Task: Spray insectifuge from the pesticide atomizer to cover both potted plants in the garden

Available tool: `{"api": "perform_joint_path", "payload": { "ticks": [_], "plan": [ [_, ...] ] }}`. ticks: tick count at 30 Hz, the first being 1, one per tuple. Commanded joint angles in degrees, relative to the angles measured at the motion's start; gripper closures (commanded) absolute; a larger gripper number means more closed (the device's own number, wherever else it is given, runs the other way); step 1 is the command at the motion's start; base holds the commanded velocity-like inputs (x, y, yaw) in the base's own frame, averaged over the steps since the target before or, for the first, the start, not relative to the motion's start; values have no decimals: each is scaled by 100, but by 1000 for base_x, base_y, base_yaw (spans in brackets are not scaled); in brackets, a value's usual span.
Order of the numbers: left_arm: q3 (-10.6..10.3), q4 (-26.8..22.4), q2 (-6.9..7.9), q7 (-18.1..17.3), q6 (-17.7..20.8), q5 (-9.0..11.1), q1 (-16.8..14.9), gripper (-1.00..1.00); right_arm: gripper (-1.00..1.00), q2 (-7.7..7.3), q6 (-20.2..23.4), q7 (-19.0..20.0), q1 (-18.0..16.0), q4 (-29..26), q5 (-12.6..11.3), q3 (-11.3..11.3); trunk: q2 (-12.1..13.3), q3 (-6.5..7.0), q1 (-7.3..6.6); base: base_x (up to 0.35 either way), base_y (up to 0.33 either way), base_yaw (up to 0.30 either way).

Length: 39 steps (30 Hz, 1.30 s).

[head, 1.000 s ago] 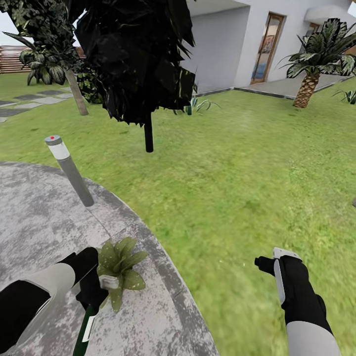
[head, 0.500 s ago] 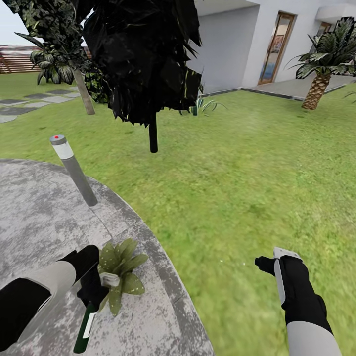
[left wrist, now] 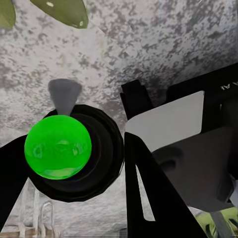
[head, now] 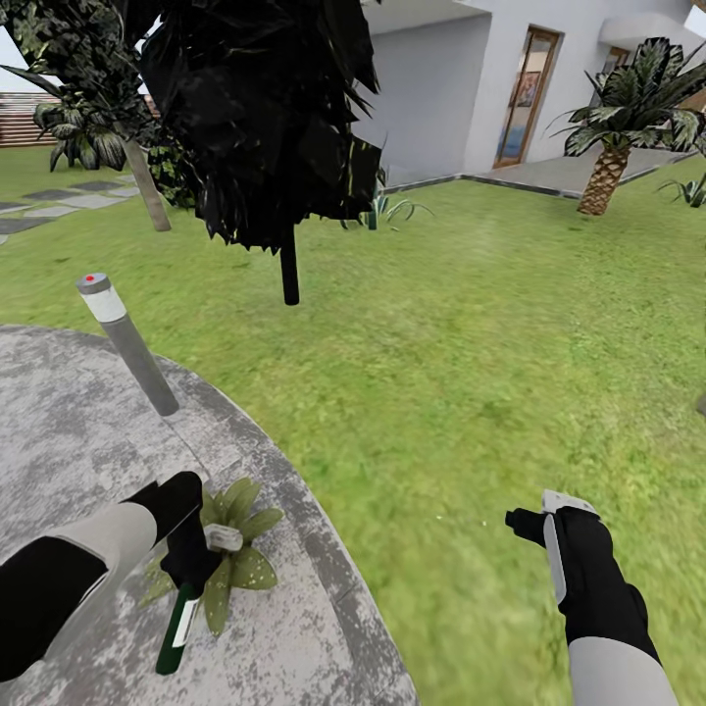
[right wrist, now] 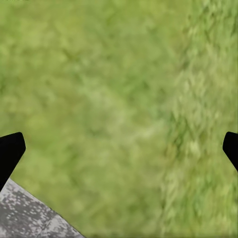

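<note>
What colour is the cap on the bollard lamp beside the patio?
Bollard lamp: grey post, white band, grey cap with a red dot on top. Head view shows it best.

Left hand (head: 189, 567) clamped, pointing down; right hand (head: 534, 520) spread wide, extended forward.

patio (head: 78, 431) | bears: potted plant (head: 235, 534), bollard lamp (head: 127, 343) | lawn (head: 471, 343) around

Green lawn (head: 471, 324) borders a grey paved patio (head: 59, 441), white house (head: 441, 78) behind.
</note>
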Motion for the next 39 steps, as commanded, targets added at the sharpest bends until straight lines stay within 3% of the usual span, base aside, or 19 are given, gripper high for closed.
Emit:
{"api": "perform_joint_path", "payload": {
  "ticks": [1,7,39],
  "plan": [
    [13,-14,3,-54,26,-61,9,100,-100,5,23,11,-6,-6,29,-9,-2,-4,-1,0,-7,-2],
    [12,-14,-6,-54,24,-51,215,100,-100,5,23,11,-7,-6,29,-7,-2,-18,-1,0,-202,131],
    [12,2,3,-54,26,-52,226,100,-100,5,23,11,-8,-6,29,-11,-2,-39,-1,50,-115,50]
  ]
}}
